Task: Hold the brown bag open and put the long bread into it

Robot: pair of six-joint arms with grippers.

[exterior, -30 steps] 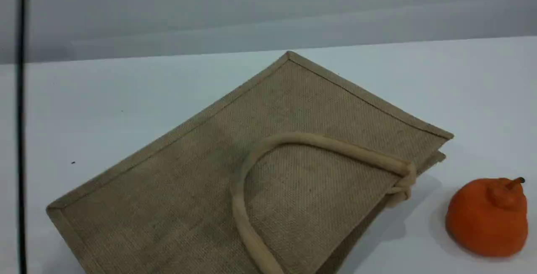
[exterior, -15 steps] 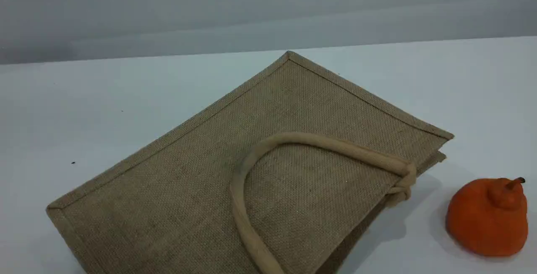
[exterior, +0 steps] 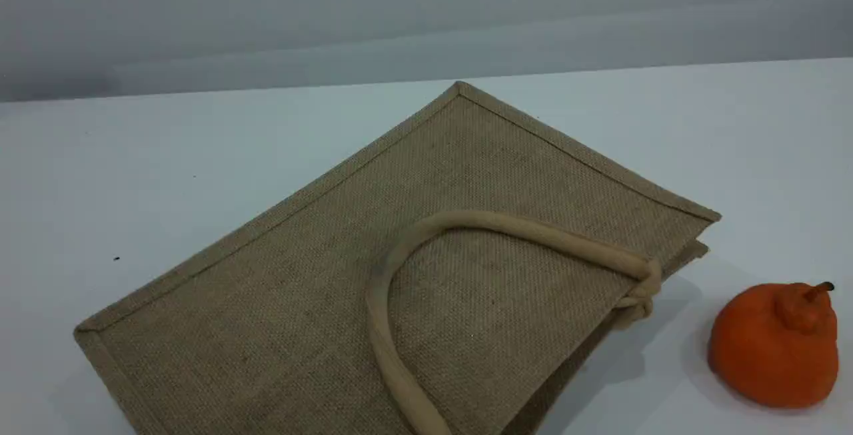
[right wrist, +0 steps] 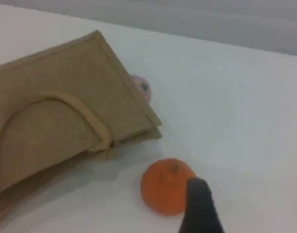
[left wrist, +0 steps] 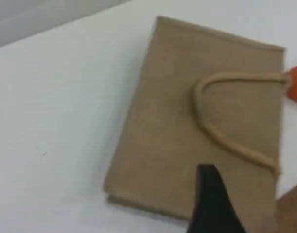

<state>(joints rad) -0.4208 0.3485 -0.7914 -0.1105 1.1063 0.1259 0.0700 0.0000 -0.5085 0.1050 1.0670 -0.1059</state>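
Lying flat and closed mid-table: bag [exterior: 320, 268], handle [exterior: 400, 262] draped on top, mouth facing right. Sitting near right: orange [exterior: 773, 345]. Peeking out past the bag's far edge: pink fruit [right wrist: 141, 87]. Hovering empty, jaws wide: left gripper [left wrist: 214, 204], right gripper [right wrist: 199, 206]. Bread nowhere showing. Pinching the handle, probably, then lifting gently.

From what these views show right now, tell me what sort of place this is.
Probably a lab or test bench for robot handling, not a home or shop: a bare white table against a plain grey wall, with only a few props laid out, a brown bag lying flat and an orange fruit.
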